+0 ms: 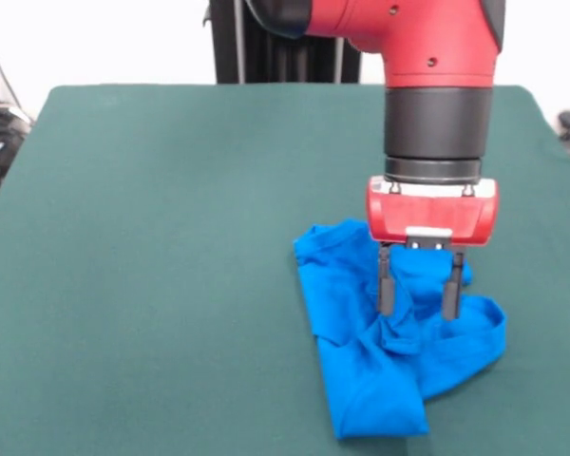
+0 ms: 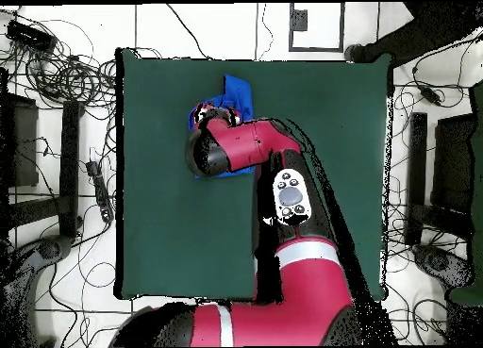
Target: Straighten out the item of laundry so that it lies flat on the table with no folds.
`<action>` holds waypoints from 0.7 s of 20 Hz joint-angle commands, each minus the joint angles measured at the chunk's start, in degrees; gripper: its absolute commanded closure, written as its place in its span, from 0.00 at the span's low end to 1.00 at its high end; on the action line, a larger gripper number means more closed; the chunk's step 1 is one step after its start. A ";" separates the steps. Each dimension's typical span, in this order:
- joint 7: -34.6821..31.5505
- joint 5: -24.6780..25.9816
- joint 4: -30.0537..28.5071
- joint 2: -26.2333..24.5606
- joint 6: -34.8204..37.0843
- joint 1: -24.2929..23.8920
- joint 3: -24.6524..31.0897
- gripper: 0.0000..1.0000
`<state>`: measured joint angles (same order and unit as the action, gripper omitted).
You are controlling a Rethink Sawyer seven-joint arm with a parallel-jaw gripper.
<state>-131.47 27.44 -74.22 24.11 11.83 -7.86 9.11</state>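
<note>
The table (image 1: 152,266) is the largest thing here, one broad surface covered in dark green cloth, and most of it lies bare; the arm (image 1: 427,57) comes next, a single red and black arm reaching down over the table, its thick red link crossing the cloth in the overhead view (image 2: 255,141); then the item of laundry (image 1: 361,380), one small bright blue T-shirt, crumpled and doubled over on itself, lying in the front view toward the right and near part of the table, and in the overhead view near the upper edge of the green, largely hidden under the arm (image 2: 236,91); no print shows, only plain blue with folds and a rolled hem curling round on the right; smallest is the gripper (image 1: 418,309), one red block with two dark fingers (image 1: 386,285) pointing down at a tilt, spread apart with a clear gap between them and nothing held. The relation that matters: the shirt lies directly beneath the jaws, its long axis running roughly from the far left corner toward the camera, and the finger tips stand at or just above a raised ridge of cloth in its middle; whether they touch the fabric cannot be told. I judge the coming move a pinch on that ridge to pull the fold outward; the shirt is far from flat.
</note>
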 commanded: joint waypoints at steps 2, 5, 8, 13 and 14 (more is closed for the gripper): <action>-3.08 0.06 -6.16 -3.24 -0.39 -0.22 1.24 0.00; -3.99 0.15 -5.71 -4.14 -1.62 0.03 0.56 0.00; -5.17 0.32 -5.57 -5.17 -3.93 0.40 -0.29 0.00; -5.63 0.11 -4.70 -7.79 -4.45 2.15 -2.39 0.00; -3.69 0.00 -5.01 -7.90 -1.42 1.43 -1.16 0.00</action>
<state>-131.47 27.42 -74.21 22.91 8.53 -7.94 6.85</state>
